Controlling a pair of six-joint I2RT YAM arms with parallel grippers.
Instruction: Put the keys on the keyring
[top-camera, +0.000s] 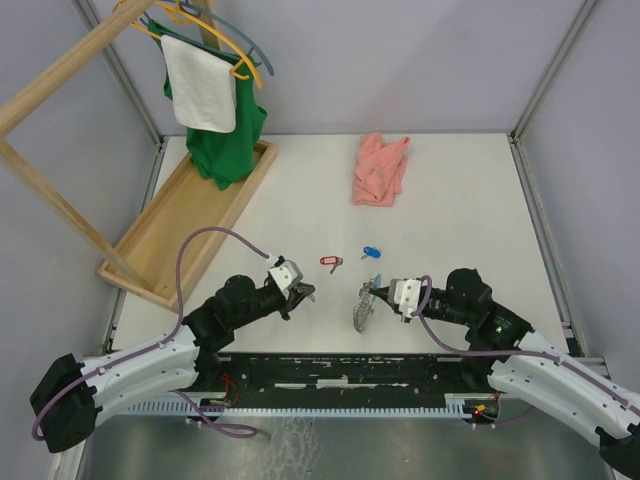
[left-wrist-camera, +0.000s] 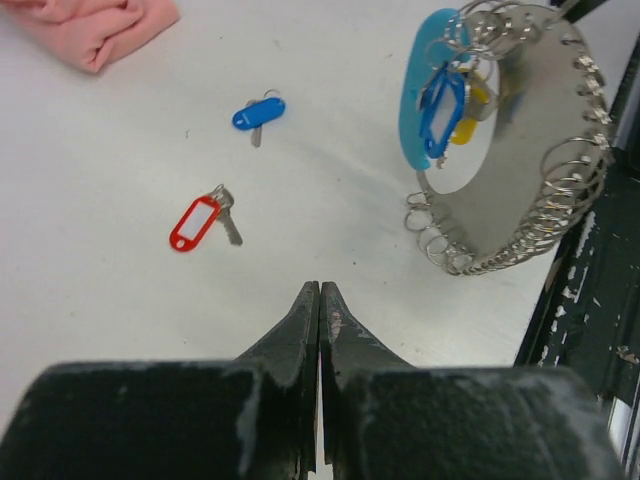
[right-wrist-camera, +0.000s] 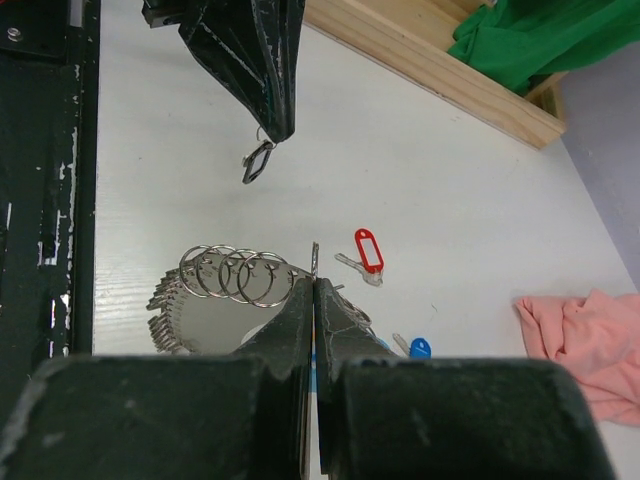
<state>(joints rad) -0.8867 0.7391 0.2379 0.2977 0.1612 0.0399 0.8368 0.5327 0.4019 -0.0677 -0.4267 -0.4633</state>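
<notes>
The keyring (left-wrist-camera: 520, 160) is a silver disc edged with many split rings. It carries a light-blue tag (left-wrist-camera: 425, 90), plus a blue-tagged and a yellow-tagged key. My right gripper (right-wrist-camera: 314, 283) is shut on one upright ring at the keyring's (right-wrist-camera: 215, 300) edge. My left gripper (left-wrist-camera: 319, 290) is shut. In the right wrist view a black-tagged key (right-wrist-camera: 257, 162) hangs from the left gripper's tip (right-wrist-camera: 275, 125). A red-tagged key (left-wrist-camera: 197, 222) and a blue-tagged key (left-wrist-camera: 258, 113) lie loose on the table, beyond both grippers (top-camera: 300, 292) (top-camera: 375, 292).
A pink cloth (top-camera: 380, 168) lies at the back of the table. A wooden tray (top-camera: 190, 215) stands at the back left under a hanger with a green garment (top-camera: 235, 140) and a white towel (top-camera: 200, 85). The black base rail (top-camera: 350, 370) runs along the near edge.
</notes>
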